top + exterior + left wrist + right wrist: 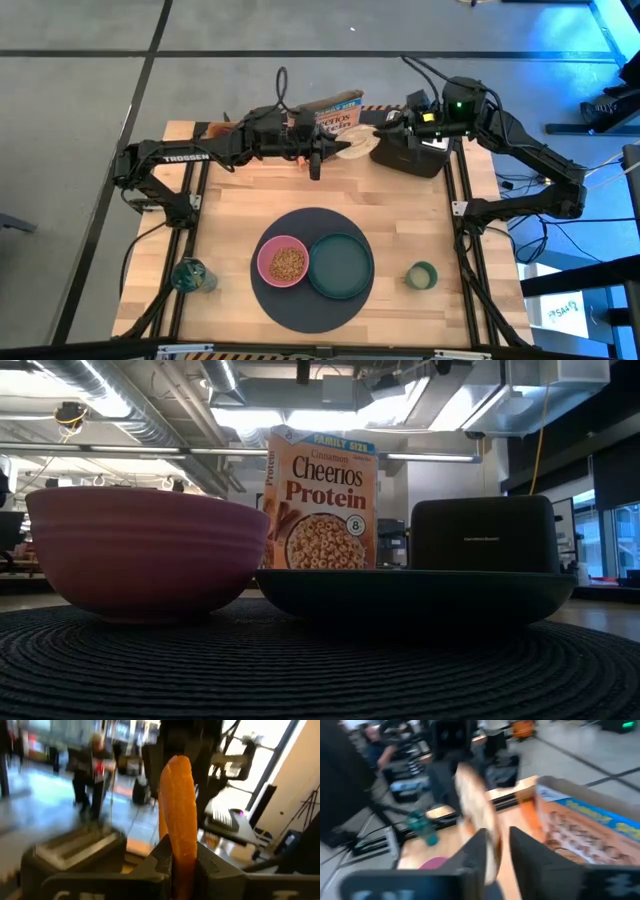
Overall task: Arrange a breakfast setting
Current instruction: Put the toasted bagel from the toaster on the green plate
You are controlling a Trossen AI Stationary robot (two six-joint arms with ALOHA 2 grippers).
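Both grippers are above the table's far middle, next to the black toaster (410,152). My left gripper (320,152) is shut on an orange-brown bagel slice (179,805). My right gripper (378,133) is opening around the same slice (476,802), which shows as a pale disc in the high view (354,148). Near the front edge, the pink bowl (283,263) with cereal and the dark green plate (341,266) rest on the round dark mat (305,308). The pale-green cup (421,275) stands on the table right of the mat. No spoon or red food piece shows. My left gripper pinches the orange-brown slice between its two fingers at its lower edge (183,851). The slice stands edge-on above the fingers, clear of the table. My right gripper parts its two fingers around the same slice at its edge (492,851). The slice sticks out beyond the fingertips, clear of the table.
A Cheerios box (335,112) lies at the far edge behind the grippers. A teal glass (192,275) stands at the near left. Bare wood lies between the mat and the toaster. People show in the room beyond the table.
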